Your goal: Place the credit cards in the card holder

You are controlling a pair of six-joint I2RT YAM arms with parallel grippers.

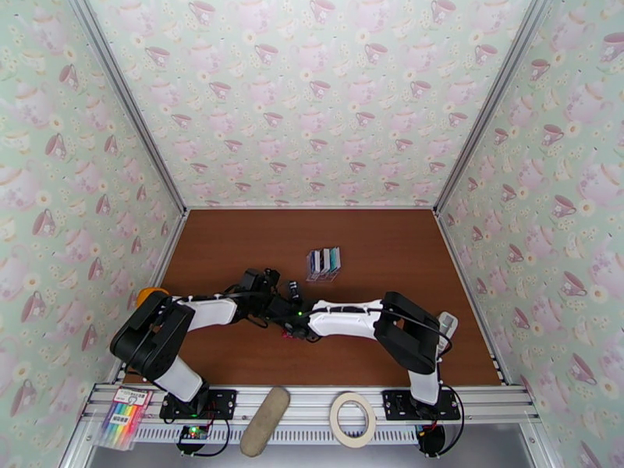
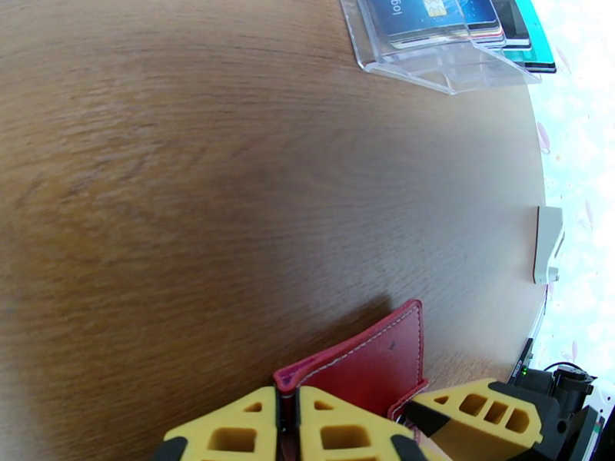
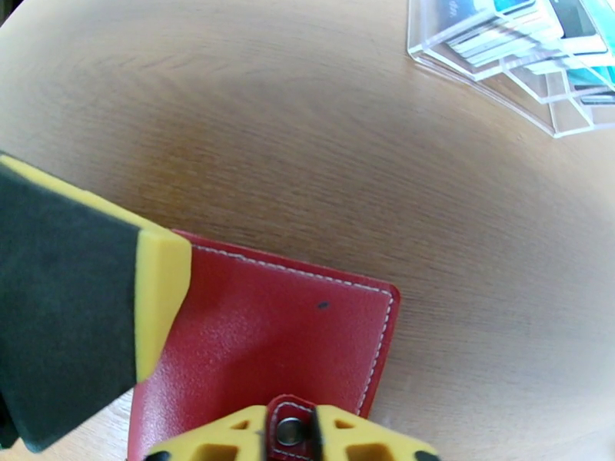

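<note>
Tape roll (image 1: 333, 420), marker pack (image 1: 125, 419) and beige pouch (image 1: 265, 421) sit on the near rail (image 1: 483, 399)

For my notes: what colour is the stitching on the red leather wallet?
White stitching on the red leather wallet; clearest in right wrist view.

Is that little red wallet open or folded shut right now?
Folded shut: the red wallet shows just its stitched outer cover, with its snap tab pinched by the right gripper.
</note>
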